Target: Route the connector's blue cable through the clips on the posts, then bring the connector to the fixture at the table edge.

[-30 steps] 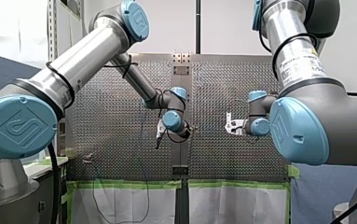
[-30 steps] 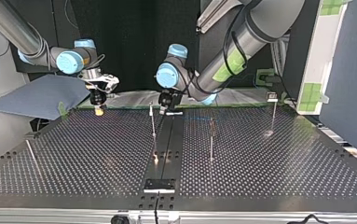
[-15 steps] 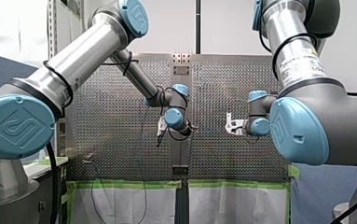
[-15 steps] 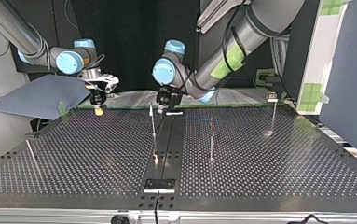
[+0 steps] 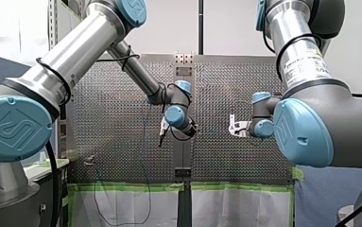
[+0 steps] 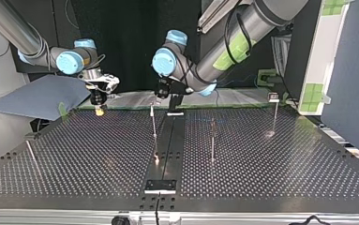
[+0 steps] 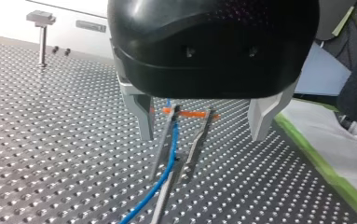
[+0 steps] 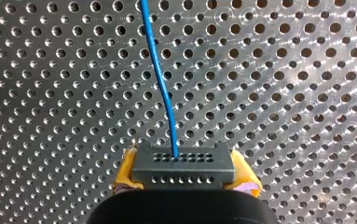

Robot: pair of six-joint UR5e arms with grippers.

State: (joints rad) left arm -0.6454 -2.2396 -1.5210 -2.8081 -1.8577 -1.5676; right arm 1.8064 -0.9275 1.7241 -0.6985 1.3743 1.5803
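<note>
In the right wrist view my right gripper [image 8: 184, 181] is shut on the black connector [image 8: 183, 161], which sits between its yellow pads [image 8: 124, 173]. The blue cable [image 8: 161, 79] leaves the connector and runs ahead over the perforated table. My left gripper [image 7: 202, 137] is open above a thin post with an orange clip [image 7: 190, 113]. There the blue cable [image 7: 166, 173] climbs along the post to the clip, between the metal fingers [image 7: 141, 114] and touching neither. In the top view my left gripper [image 6: 165, 96] hangs over the middle post [image 6: 154, 123] and my right gripper [image 6: 99, 108] is at the far left.
More posts stand at the top view's middle [image 6: 212, 137] and right [image 6: 274, 115], and a leaning one [image 6: 31, 152] at the left. The fixture plate [image 6: 160, 186] lies at the near table edge. A blue-grey sheet [image 6: 36, 98] lies beyond my right gripper.
My left gripper has risen and shifted a little toward the top view's left, off the post's top. My right arm has stayed still with the connector.
</note>
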